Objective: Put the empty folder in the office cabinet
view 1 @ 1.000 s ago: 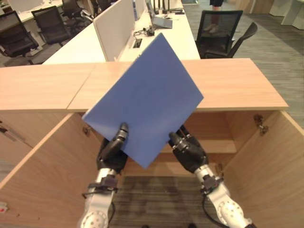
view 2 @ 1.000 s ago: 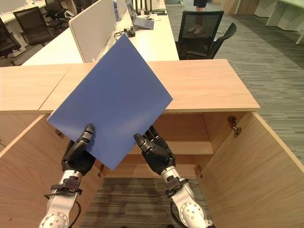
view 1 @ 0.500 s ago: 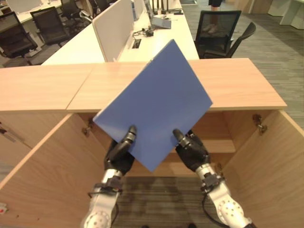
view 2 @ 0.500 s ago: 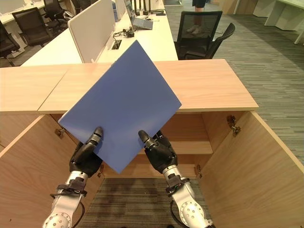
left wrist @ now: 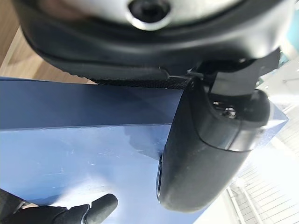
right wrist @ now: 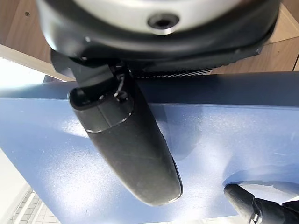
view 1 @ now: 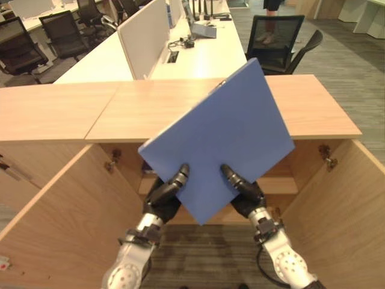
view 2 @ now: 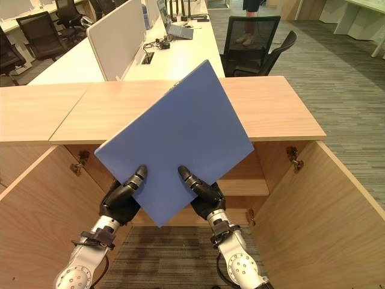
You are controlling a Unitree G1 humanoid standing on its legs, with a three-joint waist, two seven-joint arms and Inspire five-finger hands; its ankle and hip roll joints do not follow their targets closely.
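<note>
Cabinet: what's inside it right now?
The cabinet shows a bare wooden shelf beside the blue folder, which the left hand pinches. The rest inside is covered.

No text, label or number can be read.

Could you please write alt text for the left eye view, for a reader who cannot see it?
The left robot hand holds a blue folder tilted on one corner in front of an open wooden cabinet, pinching a lower edge with the thumb on its face, the right hand open around the other lower edge. Behind the cabinet stand a white desk and black office chairs.
</note>
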